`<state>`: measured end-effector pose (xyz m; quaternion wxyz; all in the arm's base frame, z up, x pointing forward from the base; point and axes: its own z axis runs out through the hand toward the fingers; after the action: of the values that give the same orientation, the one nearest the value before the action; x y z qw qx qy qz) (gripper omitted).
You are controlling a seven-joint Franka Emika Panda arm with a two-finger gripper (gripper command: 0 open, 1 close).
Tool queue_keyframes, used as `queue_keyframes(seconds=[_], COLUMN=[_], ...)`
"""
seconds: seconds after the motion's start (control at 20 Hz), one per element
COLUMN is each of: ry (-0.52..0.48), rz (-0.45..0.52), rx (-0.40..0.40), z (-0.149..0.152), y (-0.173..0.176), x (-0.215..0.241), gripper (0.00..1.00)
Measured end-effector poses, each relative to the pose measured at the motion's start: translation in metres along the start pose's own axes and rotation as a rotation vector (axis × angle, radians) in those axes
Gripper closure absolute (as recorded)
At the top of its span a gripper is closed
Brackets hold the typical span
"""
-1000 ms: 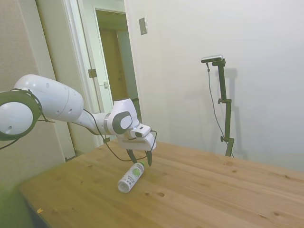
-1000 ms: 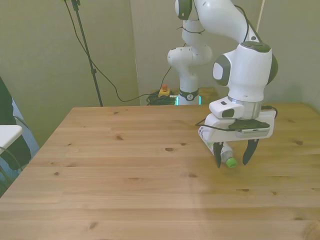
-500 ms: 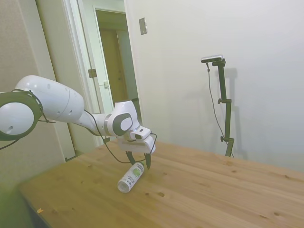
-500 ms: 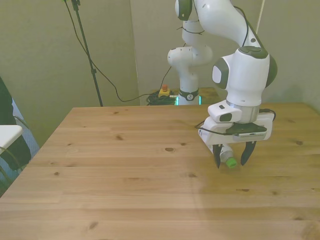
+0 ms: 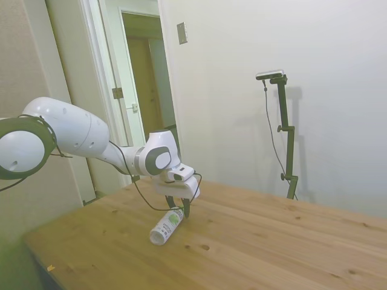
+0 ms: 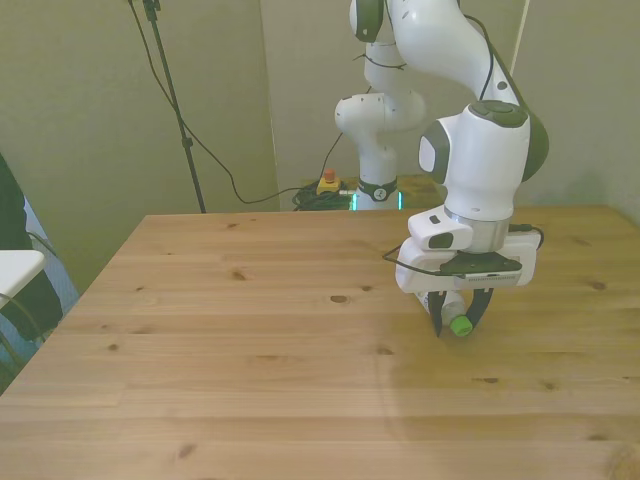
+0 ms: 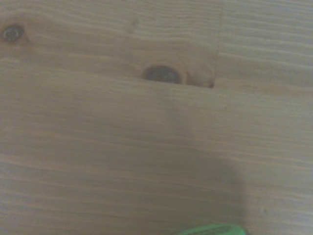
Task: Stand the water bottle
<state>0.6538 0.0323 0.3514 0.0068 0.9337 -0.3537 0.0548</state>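
Plain room (bare walls (image 5: 242, 72)), wooden table (image 5: 254, 241).

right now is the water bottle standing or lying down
Lying down: the water bottle rests on its side on the table, green cap inside the gripper.

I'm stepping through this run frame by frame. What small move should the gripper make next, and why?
Probably close the fingers. The bottle lies on its side on the table, and the gripper is down with its open fingers either side of the green cap end.
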Motion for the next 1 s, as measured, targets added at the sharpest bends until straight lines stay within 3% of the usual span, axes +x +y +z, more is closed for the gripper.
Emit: queue_keyframes(seconds=[0.6, 1.0], ry=[-0.001, 0.116], rz=[0.128, 0.279], rx=[-0.019, 0.061], z=[-0.006, -0.055], y=[-0.005, -0.007], x=[0.0, 0.023], gripper=[1.0, 1.0])
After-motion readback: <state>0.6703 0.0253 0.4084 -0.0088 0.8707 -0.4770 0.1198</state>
